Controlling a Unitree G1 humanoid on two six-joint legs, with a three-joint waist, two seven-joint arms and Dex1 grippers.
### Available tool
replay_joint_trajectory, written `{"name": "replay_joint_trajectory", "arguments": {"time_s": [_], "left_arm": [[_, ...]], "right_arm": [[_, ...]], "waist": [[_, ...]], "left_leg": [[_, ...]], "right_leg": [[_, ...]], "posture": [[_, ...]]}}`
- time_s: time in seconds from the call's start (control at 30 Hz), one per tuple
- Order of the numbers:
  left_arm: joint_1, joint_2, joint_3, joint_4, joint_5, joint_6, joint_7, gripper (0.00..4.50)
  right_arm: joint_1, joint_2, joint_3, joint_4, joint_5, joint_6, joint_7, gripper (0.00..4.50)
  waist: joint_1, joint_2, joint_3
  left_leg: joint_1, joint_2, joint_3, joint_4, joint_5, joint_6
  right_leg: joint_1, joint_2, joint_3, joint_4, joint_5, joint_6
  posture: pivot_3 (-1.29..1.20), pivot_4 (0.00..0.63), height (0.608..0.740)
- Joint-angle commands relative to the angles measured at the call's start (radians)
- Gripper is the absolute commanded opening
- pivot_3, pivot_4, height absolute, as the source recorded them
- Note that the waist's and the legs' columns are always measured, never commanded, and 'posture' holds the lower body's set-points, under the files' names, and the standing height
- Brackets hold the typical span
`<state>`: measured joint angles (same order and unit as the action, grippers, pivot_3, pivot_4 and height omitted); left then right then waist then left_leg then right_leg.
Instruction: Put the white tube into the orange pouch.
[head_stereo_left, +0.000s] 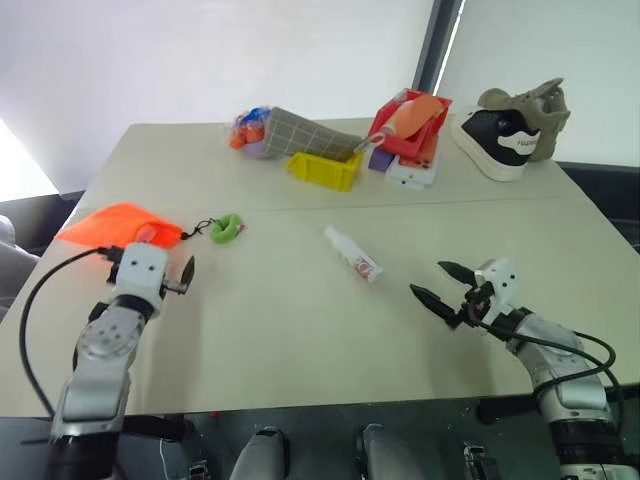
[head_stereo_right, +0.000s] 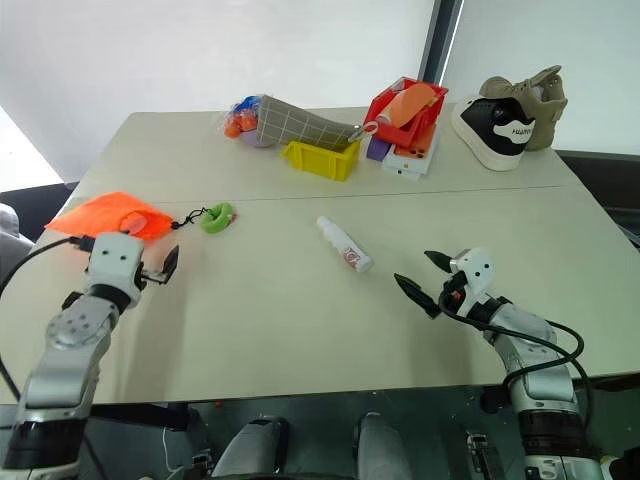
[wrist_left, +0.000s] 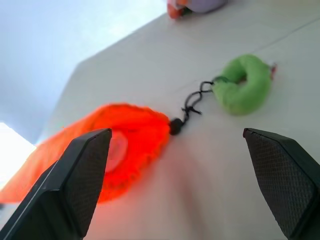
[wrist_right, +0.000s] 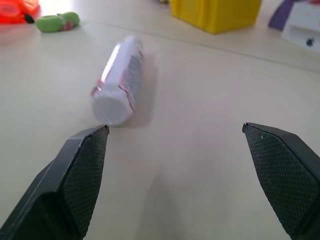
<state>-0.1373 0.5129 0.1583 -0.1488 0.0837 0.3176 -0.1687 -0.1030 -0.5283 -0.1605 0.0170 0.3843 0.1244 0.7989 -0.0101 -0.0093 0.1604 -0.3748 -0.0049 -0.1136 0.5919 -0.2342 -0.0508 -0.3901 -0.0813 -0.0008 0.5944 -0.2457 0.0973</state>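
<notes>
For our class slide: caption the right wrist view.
Open right claw faces the white tube lying on the table.

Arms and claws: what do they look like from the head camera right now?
Both arms are silver-grey metal with rounded joints and a loose black cable along each. The left claw and right claw each have a white wrist housing and two black fingers with cross-hatched textured pads.
</notes>
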Motion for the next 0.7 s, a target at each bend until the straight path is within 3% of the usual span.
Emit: {"name": "replay_joint_trajectory", "arguments": {"time_s": [0.03,0.3,0.7], "left_arm": [[-0.072,0.027,-0.054,0.054,0.129,0.035,0.068,4.5],[-0.154,0.032,-0.063,0.125,0.216,0.083,0.133,4.5],[-0.25,0.102,-0.048,0.367,0.23,0.039,0.147,4.5]], "right_arm": [[-0.012,0.003,0.008,-0.079,0.004,0.009,-0.013,4.44],[-0.008,0.015,0.044,-0.172,0.013,0.044,-0.031,4.44],[-0.008,0.079,0.237,-0.319,-0.006,0.105,-0.01,4.44]], "waist": [[-0.001,0.0,0.0],[-0.002,0.0,0.0],[-0.001,-0.001,0.0]], "left_leg": [[0.0,0.0,0.0,0.0,0.0,0.0],[0.0,0.0,0.0,0.0,0.0,0.0],[0.001,0.0,-0.001,-0.001,0.0,0.0]], "right_leg": [[0.0,0.0,0.0,0.0,0.0,0.0],[0.0,0.0,0.0,0.001,0.0,0.001],[-0.001,0.0,0.0,0.002,0.0,0.001]], "posture": [[0.0,0.15,0.74],[0.0,0.15,0.74],[0.0,0.15,0.74]]}}
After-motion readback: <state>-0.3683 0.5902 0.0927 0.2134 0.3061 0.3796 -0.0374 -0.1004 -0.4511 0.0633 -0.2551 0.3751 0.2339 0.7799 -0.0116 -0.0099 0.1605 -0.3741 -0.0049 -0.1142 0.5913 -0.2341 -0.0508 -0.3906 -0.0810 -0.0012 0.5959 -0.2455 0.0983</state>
